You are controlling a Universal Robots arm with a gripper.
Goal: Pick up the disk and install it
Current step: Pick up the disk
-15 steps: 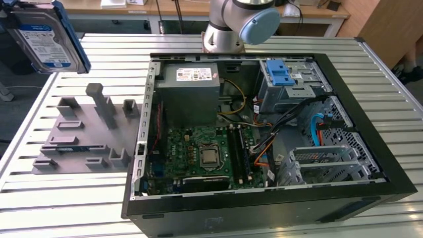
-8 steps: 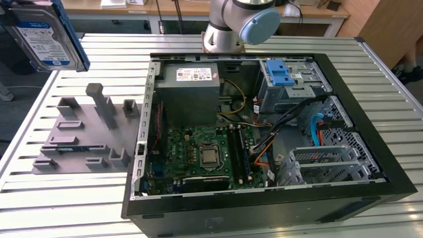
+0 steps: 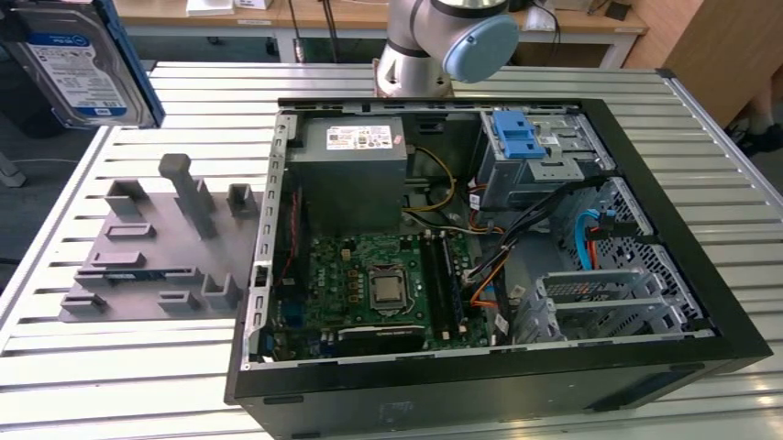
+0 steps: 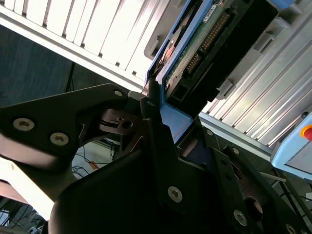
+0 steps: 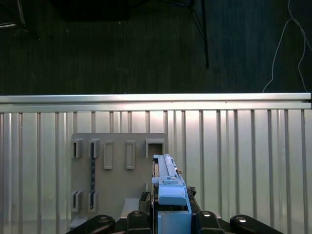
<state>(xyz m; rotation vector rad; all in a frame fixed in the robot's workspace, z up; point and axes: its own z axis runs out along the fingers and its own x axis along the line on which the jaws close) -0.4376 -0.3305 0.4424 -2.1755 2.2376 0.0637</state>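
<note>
Above the desk (image 3: 123, 385) at the exterior view's left, we see the disk (image 3: 68, 64) held clear, standing on edge with its white-and-blue label facing the camera. In the first wrist view the hand (image 5: 169, 200) pinches it from both sides, its long axis pointing straight away from the hand toward the grey fixture (image 5: 117, 170) below. The open computer case (image 3: 490, 238) lies well apart.

Much of the disk (image 3: 76, 69) cropped by the exterior view's top and left edges; arm (image 3: 443, 41) cut off above; in the first wrist view, disk edge-on, label face hidden, near end buried in the pincer (image 5: 173, 217), grey fixture (image 5: 117, 180) partly behind it
</note>
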